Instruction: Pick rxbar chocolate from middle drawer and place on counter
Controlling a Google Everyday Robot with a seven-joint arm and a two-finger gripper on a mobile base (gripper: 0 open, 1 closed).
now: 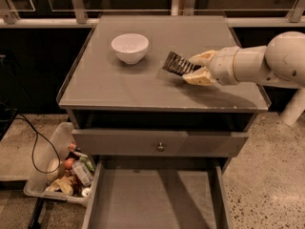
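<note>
Gripper (188, 69): over the right half of the tabletop (119, 87), well right of the white bowl (129, 46). The jaws are opening, one cream finger above and one below, and releasing the near end of the rxbar chocolate (175, 62).

Rxbar chocolate: dark, flat, tilted. Its free end points left toward the bowl and sits apart from it. A shadow lies on the tabletop below the bar. Whether its lower edge touches the surface cannot be told.

Arm (252, 63): enters from the right edge of the view. The forearm runs roughly level above the tabletop's right side, with the wrist in line with it and the jaws facing left. A large rounded white joint (288, 56) sits at the right edge, and a further white link drops behind the cabinet's right corner toward the floor.

Middle drawer (157, 199): pulled out at the bottom of the view, its bare grey floor showing.

Drawer front (119, 142) with a small round knob (160, 147): above the open drawer, just below the tabletop.

Clear plastic bin (40, 178): on the floor to the left of the cabinet, holding mixed packets and bottles. A dark cable (35, 135) loops beside it.
</note>
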